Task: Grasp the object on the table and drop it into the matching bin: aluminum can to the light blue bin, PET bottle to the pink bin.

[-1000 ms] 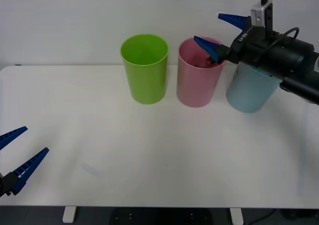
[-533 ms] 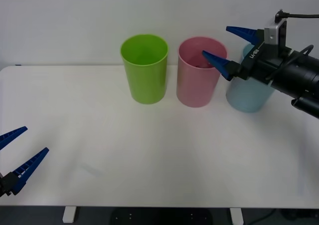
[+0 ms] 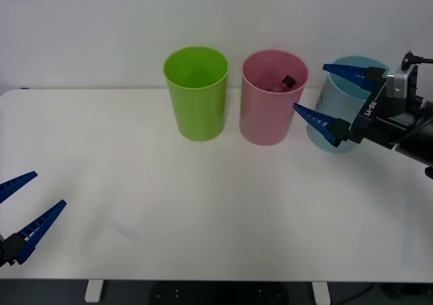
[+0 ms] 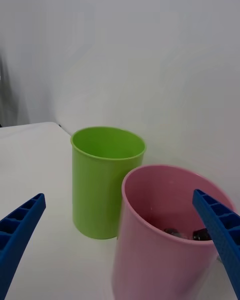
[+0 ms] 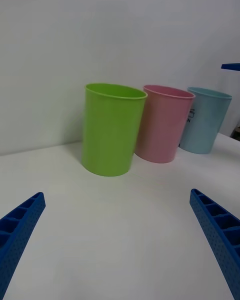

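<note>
Front view: PET bottle (image 3: 284, 83) lies inside the pink bin (image 3: 270, 109), my empty right gripper (image 3: 335, 99) spread wide beside the light blue bin (image 3: 338, 115), which I might clip.

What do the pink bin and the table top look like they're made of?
The pink bin looks like matte moulded plastic: one even colour, a thin round rim, a smooth tapering wall. The table looks like a smooth white laminate or coated board, though its core cannot be told.
</note>
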Motion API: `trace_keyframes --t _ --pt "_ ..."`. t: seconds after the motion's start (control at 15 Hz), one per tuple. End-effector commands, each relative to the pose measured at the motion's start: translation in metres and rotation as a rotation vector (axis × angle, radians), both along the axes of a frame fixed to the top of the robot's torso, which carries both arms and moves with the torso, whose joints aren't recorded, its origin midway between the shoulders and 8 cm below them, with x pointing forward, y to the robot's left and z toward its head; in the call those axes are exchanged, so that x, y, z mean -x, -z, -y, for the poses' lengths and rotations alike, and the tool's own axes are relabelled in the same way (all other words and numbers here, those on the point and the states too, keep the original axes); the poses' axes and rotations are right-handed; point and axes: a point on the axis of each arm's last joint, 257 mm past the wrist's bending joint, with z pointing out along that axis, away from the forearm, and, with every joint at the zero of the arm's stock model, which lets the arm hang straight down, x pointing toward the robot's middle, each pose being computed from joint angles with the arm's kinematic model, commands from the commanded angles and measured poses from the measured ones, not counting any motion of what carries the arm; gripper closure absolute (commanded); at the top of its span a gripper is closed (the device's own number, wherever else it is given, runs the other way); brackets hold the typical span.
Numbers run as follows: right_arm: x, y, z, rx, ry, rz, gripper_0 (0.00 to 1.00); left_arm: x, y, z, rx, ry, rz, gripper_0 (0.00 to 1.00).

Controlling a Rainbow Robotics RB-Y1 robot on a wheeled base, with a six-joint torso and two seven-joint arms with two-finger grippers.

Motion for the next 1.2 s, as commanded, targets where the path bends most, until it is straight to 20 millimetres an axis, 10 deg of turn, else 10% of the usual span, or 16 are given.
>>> trace_keyframes --t 0.07,1.2 --pt "0.013 0.016 0.016 0.062 0.014 0.039 0.00 0.000 0.000 0.000 0.000 0.000 0.000 0.00" --pt "0.093 0.093 0.066 0.077 0.016 -0.057 0.00 0.000 0.000 0.000 0.000 0.000 0.000 0.00"
